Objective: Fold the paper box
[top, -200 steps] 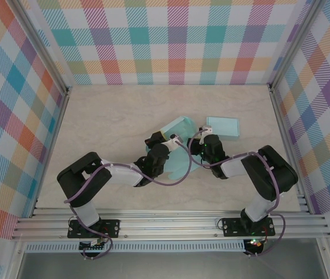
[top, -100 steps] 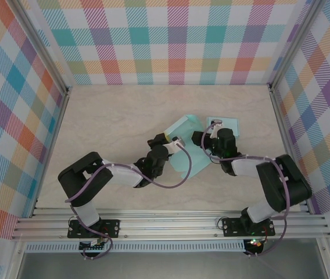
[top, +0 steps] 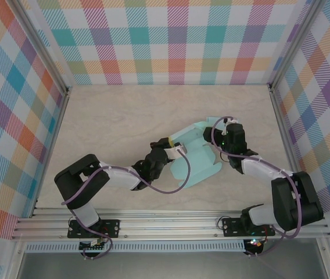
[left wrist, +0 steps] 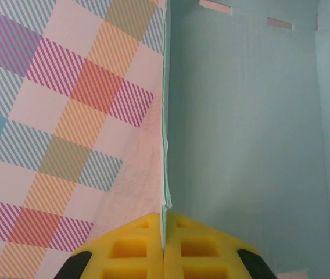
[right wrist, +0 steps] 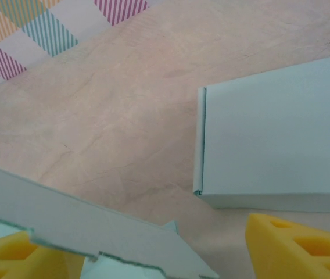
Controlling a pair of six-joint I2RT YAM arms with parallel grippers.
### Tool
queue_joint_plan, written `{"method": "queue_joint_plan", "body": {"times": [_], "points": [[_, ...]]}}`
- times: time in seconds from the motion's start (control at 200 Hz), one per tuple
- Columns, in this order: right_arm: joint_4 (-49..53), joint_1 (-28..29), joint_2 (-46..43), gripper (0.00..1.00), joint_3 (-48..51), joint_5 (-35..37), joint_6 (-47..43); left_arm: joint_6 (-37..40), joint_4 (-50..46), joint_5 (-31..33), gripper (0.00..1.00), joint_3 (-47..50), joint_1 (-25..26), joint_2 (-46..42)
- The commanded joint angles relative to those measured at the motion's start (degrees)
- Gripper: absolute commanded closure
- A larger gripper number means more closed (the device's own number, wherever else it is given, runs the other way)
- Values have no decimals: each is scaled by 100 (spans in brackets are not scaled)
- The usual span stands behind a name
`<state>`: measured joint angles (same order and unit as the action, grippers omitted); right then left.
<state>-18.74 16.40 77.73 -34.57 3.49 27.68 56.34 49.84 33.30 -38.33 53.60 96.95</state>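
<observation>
The paper box [top: 195, 156] is a pale teal sheet, partly unfolded, lying in the middle of the table. My left gripper [top: 174, 149] is shut on its left edge. In the left wrist view the yellow fingers [left wrist: 136, 250] pinch that thin edge, and the wide teal panel [left wrist: 246, 116] stretches to the right. My right gripper [top: 222, 135] hovers at the sheet's far right corner and is open. In the right wrist view its yellow fingers [right wrist: 304, 244] stand wide apart, with one flap of the paper box [right wrist: 95, 232] low between them, held by neither.
A second, folded pale box [right wrist: 275, 145] lies flat on the table just beyond the right gripper. Plaid walls [top: 176, 40] close in the back and both sides. Bare tabletop [top: 107, 122] spreads to the left and back.
The right gripper has opened, let go of the paper box and moved back and to the right. The sheet has spread out to the right. The left gripper stays shut on its edge.
</observation>
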Motion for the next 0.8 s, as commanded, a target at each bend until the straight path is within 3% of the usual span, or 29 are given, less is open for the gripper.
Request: {"method": "queue_joint_plan", "body": {"times": [0.0, 0.275, 0.575, 0.795], "points": [[271, -148, 284, 28, -334, 36, -128, -86, 62, -243, 100, 128, 54, -287], [401, -313, 1039, 34, -1086, -199, -134, -54, -27, -254, 100, 101, 54, -299], [1036, -266, 617, 43, -1022, -1492, 616, 46, 52, 183, 100, -174, 62, 95], [991, -225, 576, 43, -728, -1522, 815, 40, 53, 193, 100, -186, 67, 114]]}}
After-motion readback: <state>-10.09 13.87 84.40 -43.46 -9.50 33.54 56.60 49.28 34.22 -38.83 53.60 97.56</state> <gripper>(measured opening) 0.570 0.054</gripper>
